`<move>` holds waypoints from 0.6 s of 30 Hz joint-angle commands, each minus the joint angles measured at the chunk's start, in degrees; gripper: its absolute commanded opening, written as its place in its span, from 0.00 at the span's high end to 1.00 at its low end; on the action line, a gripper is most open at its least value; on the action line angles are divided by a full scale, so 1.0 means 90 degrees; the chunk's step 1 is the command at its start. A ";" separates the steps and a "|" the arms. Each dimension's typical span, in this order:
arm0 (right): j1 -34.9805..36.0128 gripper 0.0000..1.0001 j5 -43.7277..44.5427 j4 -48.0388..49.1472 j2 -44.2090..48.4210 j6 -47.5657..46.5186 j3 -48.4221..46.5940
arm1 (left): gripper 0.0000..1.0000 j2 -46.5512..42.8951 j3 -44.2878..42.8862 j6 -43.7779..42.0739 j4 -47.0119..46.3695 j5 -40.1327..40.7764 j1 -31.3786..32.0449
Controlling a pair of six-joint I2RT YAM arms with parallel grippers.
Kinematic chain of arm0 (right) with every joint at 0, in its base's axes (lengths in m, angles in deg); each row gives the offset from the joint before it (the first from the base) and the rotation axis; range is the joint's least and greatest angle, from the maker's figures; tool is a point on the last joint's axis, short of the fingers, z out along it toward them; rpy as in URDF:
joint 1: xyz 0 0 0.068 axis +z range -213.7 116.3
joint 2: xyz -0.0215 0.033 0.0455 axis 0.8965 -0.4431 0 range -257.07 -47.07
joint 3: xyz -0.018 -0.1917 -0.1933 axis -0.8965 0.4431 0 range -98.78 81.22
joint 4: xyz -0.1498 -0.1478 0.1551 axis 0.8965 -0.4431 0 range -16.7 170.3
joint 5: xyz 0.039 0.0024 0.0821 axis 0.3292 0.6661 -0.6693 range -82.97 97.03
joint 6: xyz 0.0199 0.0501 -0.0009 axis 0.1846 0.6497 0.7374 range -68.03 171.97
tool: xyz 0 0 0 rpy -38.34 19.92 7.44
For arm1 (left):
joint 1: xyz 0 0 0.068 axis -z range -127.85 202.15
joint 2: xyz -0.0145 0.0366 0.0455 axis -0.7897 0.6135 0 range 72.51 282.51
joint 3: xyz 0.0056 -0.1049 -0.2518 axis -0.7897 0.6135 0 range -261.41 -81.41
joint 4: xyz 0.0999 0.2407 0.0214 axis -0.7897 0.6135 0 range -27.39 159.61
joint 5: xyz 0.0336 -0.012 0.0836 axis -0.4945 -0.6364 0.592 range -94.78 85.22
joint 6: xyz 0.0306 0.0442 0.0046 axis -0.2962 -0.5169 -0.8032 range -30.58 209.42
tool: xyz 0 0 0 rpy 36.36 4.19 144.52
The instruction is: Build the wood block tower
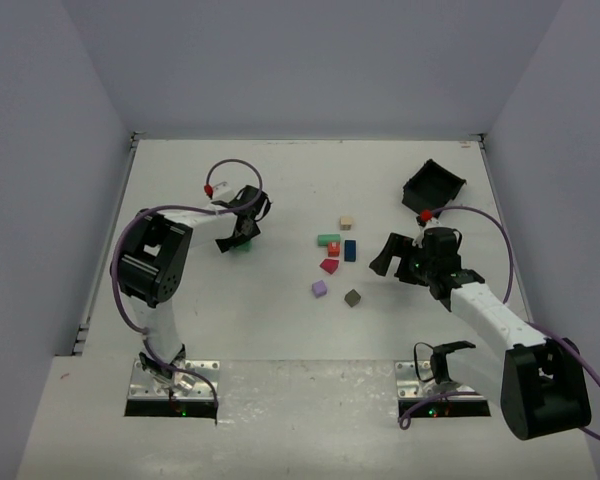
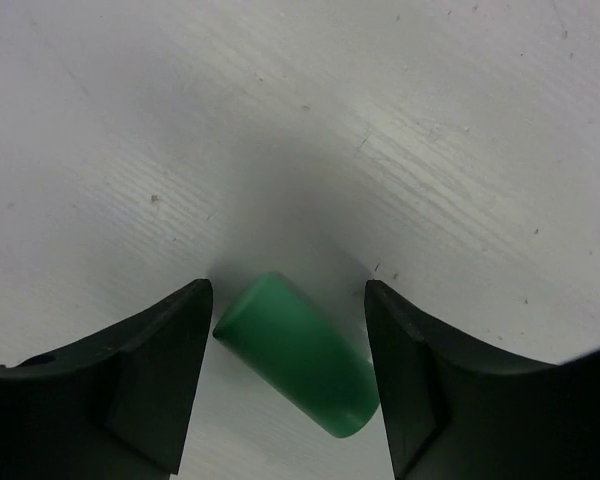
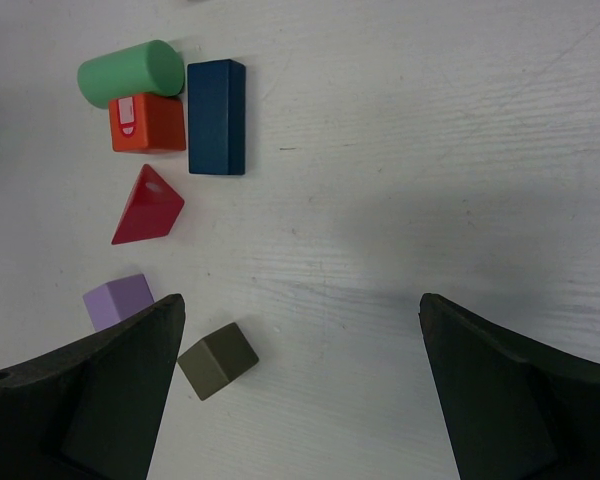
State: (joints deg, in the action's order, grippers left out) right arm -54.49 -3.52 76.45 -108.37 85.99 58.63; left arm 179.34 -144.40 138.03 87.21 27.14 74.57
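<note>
My left gripper [image 1: 242,235] is open and low over the table, its fingers either side of a dark green cylinder [image 2: 298,355] that lies on its side, slanted, between them [image 1: 242,248]. My right gripper [image 3: 302,305] is open and empty, right of the block group [image 1: 393,256]. Loose on the table lie a light green cylinder [image 3: 130,72], an orange-red cube [image 3: 147,122], a blue bar [image 3: 217,116], a red wedge [image 3: 145,206], a purple cube [image 3: 118,300], an olive cube [image 3: 217,360] and a tan cube [image 1: 346,223]. No stacked tower shows.
A square black bin [image 1: 433,184] lies tilted at the back right, behind my right arm. White walls close off the table at the back and both sides.
</note>
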 commanded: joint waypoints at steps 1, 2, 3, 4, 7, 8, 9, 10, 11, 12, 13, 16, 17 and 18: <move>0.0041 0.01 0.0000 0.0233 0.0102 -0.0040 -0.0176 | 0.42 0.0179 -0.0121 0.0057 -0.0136 -0.0049 -0.0088; 0.0035 0.01 0.0005 0.0228 0.0107 -0.0045 -0.0170 | 0.43 0.0175 -0.0088 0.0041 -0.0146 -0.0078 -0.0094; 0.0034 0.01 0.0010 0.0224 0.0113 -0.0048 -0.0164 | 0.43 0.0168 -0.0052 0.0028 -0.0161 -0.0102 -0.0096; 0.0046 0.01 0.0010 0.0224 0.0119 -0.0042 -0.0159 | 0.43 0.0156 -0.0011 0.0028 -0.0184 -0.0114 -0.0091; 0.0051 0.01 0.0036 0.0224 0.0121 -0.0040 -0.0166 | 0.44 0.0078 0.0107 0.0038 -0.0238 -0.0201 -0.0088; 0.0051 0.01 0.0032 0.0224 0.0114 -0.0040 -0.0166 | 0.44 0.0051 0.0136 0.0038 -0.0257 -0.0221 -0.0088; 0.0051 0.01 0.0029 0.0224 0.0112 -0.0040 -0.0166 | 0.45 0.0019 0.0164 0.0043 -0.0277 -0.0241 -0.0088; 0.0051 0.01 0.0027 0.0224 0.0112 -0.0040 -0.0166 | 0.45 -0.0013 0.0192 0.0048 -0.0301 -0.0259 -0.0088; 0.0051 0.01 0.0022 0.0224 0.0112 -0.0040 -0.0166 | 0.45 -0.0035 0.0220 0.0048 -0.0329 -0.0271 -0.0088; 0.0051 0.01 0.0025 0.0224 0.0117 -0.0040 -0.0160 | 0.45 -0.0062 0.0243 0.0053 -0.0341 -0.0275 -0.0088; 0.0055 0.01 0.0029 0.0224 0.0121 -0.0036 -0.0156 | 0.46 -0.0086 0.0268 0.0053 -0.0353 -0.0275 -0.0084; 0.0060 0.01 0.0022 0.0231 0.0121 -0.0020 -0.0154 | 0.49 -0.0132 0.0334 0.0036 -0.0414 -0.0282 -0.0078; 0.0057 0.01 0.0023 0.0233 0.0118 -0.0024 -0.0152 | 0.49 -0.0132 0.0343 0.0032 -0.0422 -0.0292 -0.0078; 0.0051 0.01 0.0029 0.0233 0.0111 -0.0030 -0.0147 | 0.49 -0.0132 0.0349 0.0037 -0.0429 -0.0305 -0.0078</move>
State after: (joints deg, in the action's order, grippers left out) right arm -54.44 -3.49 76.42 -108.28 86.01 58.63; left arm 178.89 -142.88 137.82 83.88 26.69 74.46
